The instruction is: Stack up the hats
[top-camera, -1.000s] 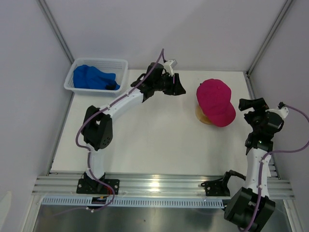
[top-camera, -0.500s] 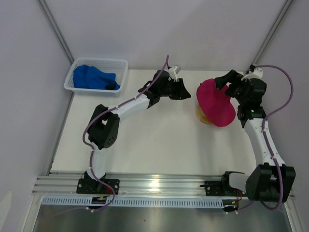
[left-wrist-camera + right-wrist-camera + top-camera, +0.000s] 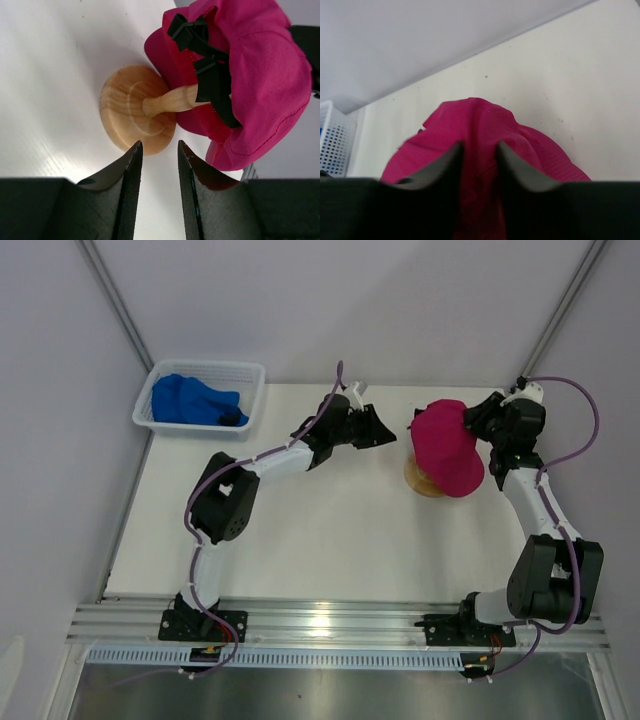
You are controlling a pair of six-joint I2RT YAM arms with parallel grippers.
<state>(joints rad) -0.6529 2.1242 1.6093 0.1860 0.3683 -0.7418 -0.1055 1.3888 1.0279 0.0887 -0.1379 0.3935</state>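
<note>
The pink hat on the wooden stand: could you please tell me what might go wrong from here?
1. The pink hat sits lopsided on the wooden stand, and the right gripper appears to be right against its fabric. A push or pull could drag the hat off or tip the stand.
2. The left gripper hovers open and empty near the stand's base. Advancing might knock it.
</note>
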